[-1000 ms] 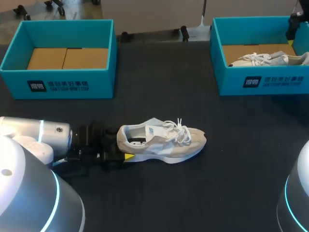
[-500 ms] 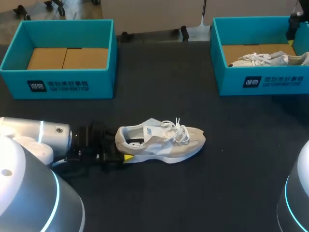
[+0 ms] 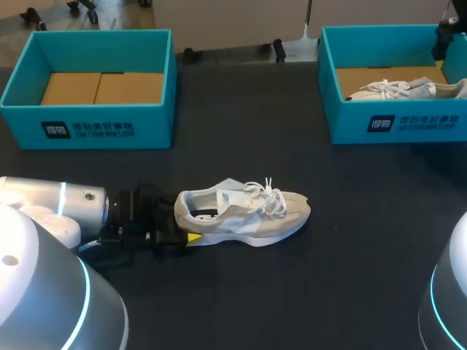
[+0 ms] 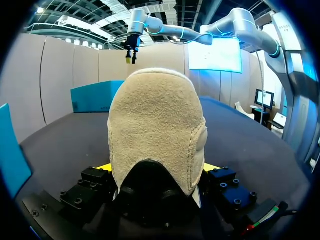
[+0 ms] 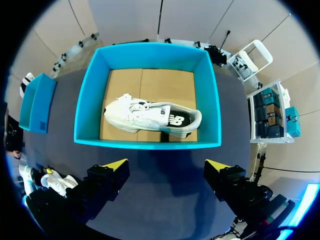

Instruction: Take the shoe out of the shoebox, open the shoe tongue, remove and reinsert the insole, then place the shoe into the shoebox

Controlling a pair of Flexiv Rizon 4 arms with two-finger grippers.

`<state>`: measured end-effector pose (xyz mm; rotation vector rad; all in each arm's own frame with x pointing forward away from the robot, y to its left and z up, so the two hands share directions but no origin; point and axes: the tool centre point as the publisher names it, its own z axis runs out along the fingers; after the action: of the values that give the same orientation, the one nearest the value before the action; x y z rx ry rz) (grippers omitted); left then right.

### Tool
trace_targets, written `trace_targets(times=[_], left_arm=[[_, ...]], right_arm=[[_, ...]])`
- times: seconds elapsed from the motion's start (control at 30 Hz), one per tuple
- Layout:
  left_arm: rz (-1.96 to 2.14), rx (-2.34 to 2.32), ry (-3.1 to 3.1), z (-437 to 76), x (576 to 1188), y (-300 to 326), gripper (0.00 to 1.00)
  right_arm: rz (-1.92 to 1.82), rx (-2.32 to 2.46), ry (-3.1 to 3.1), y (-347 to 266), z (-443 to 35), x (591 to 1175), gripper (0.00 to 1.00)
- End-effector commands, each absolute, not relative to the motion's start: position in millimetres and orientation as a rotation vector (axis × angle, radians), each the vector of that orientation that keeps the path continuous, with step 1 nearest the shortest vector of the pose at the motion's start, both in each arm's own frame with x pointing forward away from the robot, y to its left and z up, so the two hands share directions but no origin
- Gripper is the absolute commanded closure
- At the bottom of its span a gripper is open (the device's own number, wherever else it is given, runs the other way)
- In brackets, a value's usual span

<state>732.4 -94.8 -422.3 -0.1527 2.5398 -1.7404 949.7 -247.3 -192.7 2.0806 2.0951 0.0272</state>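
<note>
Now, our left tool [image 4: 157,172] clamps heel of shoe [image 3: 244,211] from both sides, steadying it flat on tabletop [image 3: 241,292], out of box, likely for tongue opening. Our right tool [image 5: 165,167] hangs wide open, empty, above right shoebox [image 5: 145,142] holding second shoe [image 5: 150,117].

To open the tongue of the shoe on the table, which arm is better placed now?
Probably the right. The left gripper is shut on the heel of the shoe, steadying it; the right gripper is open and empty, though it hangs above the far shoebox.
</note>
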Motion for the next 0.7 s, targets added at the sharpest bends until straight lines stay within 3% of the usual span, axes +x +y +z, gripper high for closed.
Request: trace_targets(times=[0.03,0.27,0.7], left_arm=[[-1.734,-0.152,2.545,-425.3,731.7,-94.6,1.00],[-1.734,-0.152,2.545,-425.3,731.7,-94.6,1.00],[-1.734,-0.152,2.545,-425.3,731.7,-94.6,1.00]], right_arm=[[0.026,2.080,2.095,-247.3,-193.0,949.6,0.00],[0.026,2.080,2.095,-247.3,-193.0,949.6,0.00],[0.062,2.147,2.057,-181.4,-210.0,930.0,0.00]])
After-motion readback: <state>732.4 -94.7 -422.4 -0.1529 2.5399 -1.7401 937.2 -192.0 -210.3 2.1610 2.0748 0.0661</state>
